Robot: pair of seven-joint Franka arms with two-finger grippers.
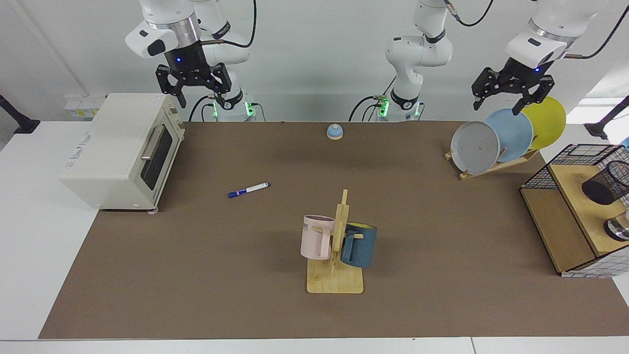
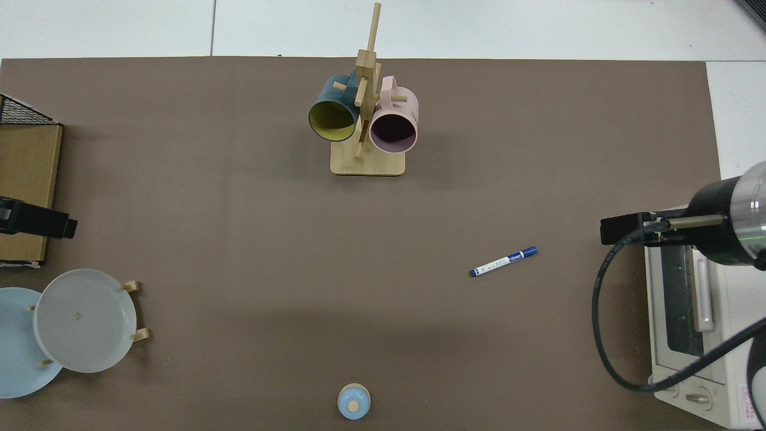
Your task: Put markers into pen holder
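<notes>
One marker [image 1: 248, 190] [image 2: 504, 261], white-barrelled with a dark blue cap, lies flat on the brown mat, between the toaster oven and the mug rack. The pen holder [image 1: 607, 184], a small black mesh cup, stands on a wooden shelf at the facing view's far right; the top view does not show it. My right gripper [image 1: 196, 96] hangs open and empty high above the mat beside the toaster oven's front end, about level with the marker. High above the mat in front of the plate rack, my left gripper [image 1: 497, 104] is also open and holds nothing.
A white toaster oven [image 1: 123, 147] stands beside the marker. A wooden mug rack [image 1: 336, 246] holds a pink and a blue mug. A plate rack [image 1: 496, 137], a blue bell [image 1: 334, 132], a black wire basket [image 1: 575, 162] and a metal cup [image 1: 618, 228] also stand around.
</notes>
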